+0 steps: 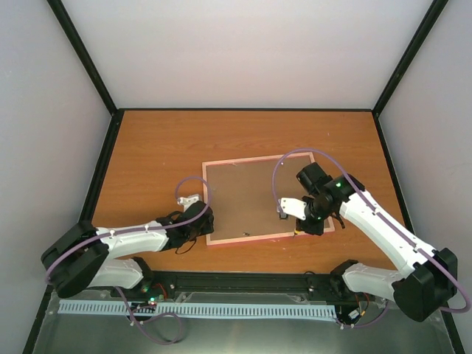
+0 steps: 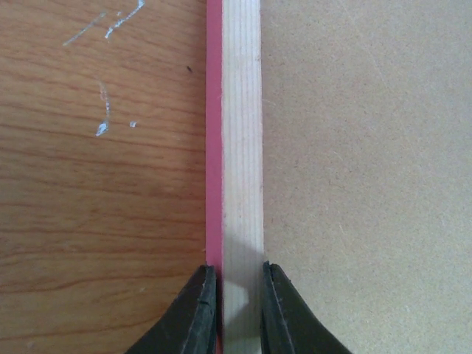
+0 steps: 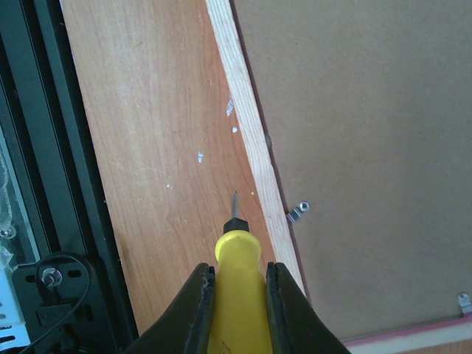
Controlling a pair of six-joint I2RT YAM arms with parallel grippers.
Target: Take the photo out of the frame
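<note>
The frame point(image 1: 247, 240) lies face down on the table, with its pale wooden back and thin pink border up. The brown backing panel point(image 1: 243, 195) fills it, so the photo is hidden. My left gripper point(image 1: 202, 221) is shut on the frame's left rail point(image 2: 242, 147) near the front corner, one finger on each side. My right gripper point(image 1: 301, 224) is shut on a yellow-handled screwdriver point(image 3: 237, 254). Its tip hovers over the table just outside the frame's rail point(image 3: 251, 140), close to a small metal retaining clip point(image 3: 298, 212).
The wooden table point(image 1: 162, 147) is walled by a grey enclosure with black corner posts. A black mounting rail point(image 3: 44, 147) runs along the near edge by the right gripper. A second clip point(image 3: 463, 301) sits about midway along the frame's right rail.
</note>
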